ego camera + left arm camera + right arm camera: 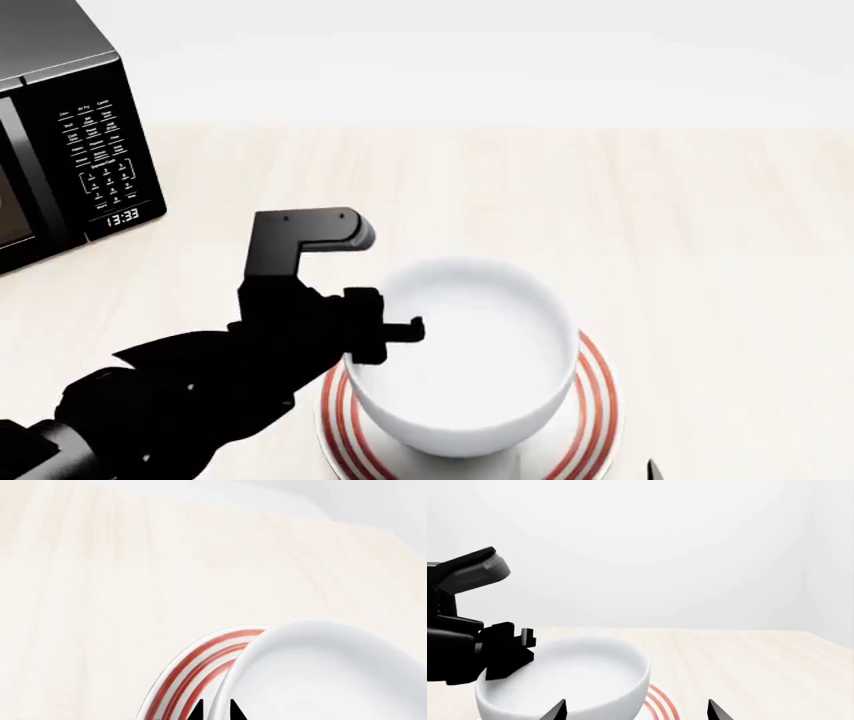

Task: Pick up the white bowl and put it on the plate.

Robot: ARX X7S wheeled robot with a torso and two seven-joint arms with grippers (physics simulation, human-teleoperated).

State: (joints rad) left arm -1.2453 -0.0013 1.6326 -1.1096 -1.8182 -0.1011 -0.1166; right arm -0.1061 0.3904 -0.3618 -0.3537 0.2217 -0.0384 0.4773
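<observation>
The white bowl [461,355] is over the plate [597,400], whose red rings show round its right and left sides; I cannot tell whether the bowl touches it. My left gripper [383,335] is shut on the bowl's left rim. In the left wrist view its two black fingertips straddle the bowl's rim [313,670], with the plate [193,672] just behind, and the gripper [215,711] is shut on it. My right gripper [637,711] is open and empty, facing the bowl [570,680] and the plate [665,703] from the near right.
A black microwave [67,150] stands at the far left on the light wooden table [667,230]. My left arm [467,640] reaches in from the left side of the bowl.
</observation>
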